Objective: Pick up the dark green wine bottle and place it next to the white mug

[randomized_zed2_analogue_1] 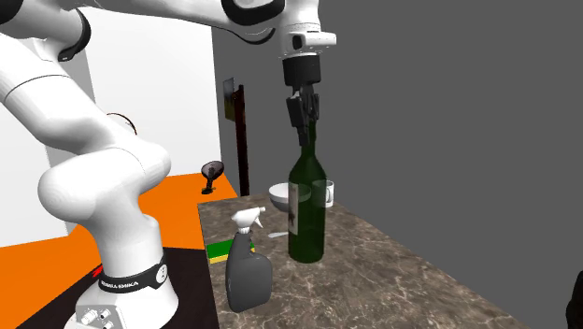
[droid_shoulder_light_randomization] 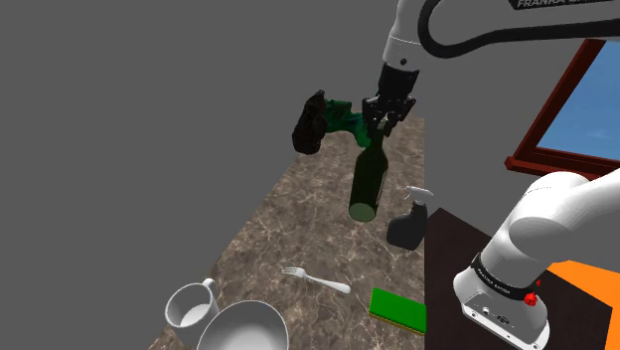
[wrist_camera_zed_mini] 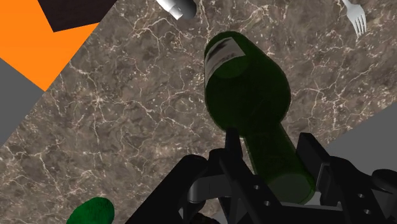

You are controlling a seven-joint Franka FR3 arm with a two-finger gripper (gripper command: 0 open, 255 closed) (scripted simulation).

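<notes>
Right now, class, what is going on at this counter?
The arm's black gripper is shut on the neck of the dark green wine bottle. Whether its base is off the marble countertop is unclear. The white mug sits farther along the counter beside a white bowl, with a fork lying between them and the bottle.

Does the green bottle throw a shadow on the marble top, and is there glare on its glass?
Shoulder view: no shadow under the green bottle on the marble top. Second exterior view: none at its base. Wrist view: glass flat and dark, no glare; marble evenly lit.
</notes>
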